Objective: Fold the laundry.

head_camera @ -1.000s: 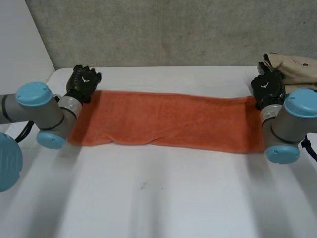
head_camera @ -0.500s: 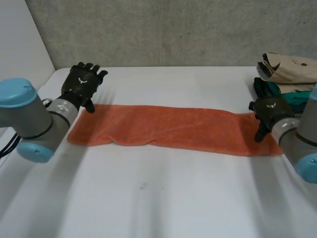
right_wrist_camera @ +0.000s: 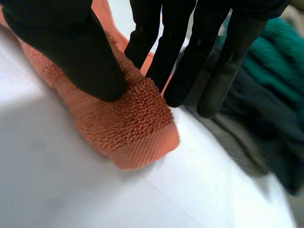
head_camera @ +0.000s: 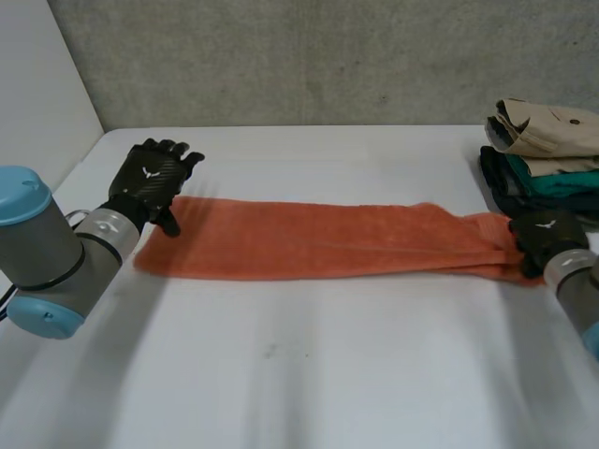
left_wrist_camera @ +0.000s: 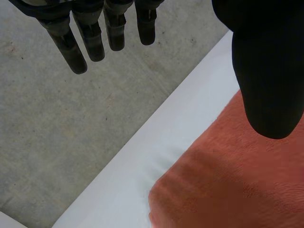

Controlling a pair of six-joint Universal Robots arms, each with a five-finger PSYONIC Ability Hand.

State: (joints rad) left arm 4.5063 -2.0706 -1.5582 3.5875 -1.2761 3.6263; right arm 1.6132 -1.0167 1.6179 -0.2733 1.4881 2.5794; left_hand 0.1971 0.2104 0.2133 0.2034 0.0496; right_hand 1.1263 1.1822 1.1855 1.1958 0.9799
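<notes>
Pinching the right end of the orange towel (head_camera: 318, 240) with my right hand (head_camera: 541, 238). The thumb (right_wrist_camera: 71, 47) presses on top, the fingers (right_wrist_camera: 190, 61) curl in on the far side, and the terry is bunched between them. The tip of that end sticks out past the thumb and sits on the counter (head_camera: 309, 374).

The towel is folded into 1 long narrow strip, lying flat across the counter from left to right. Its other end is at my left hand (head_camera: 150, 182).

The left hand is open, fingers straight and spread, holding nothing. It sits at the far left corner of the towel, thumb over the cloth and fingers reaching past the far edge. In the left wrist view those fingers point out over the counter's rim toward the concrete wall (left_wrist_camera: 71, 133). I can't tell whether the thumb touches the cloth.

There is a stack of 3 folded garments at the far right of the counter. The beige one (head_camera: 543, 126) is on top, the teal one (head_camera: 552, 173) under it, and the dark one (head_camera: 496, 182) at the bottom. The stack is just beyond my right fingertips, close to the pinched end but apart from the towel.
</notes>
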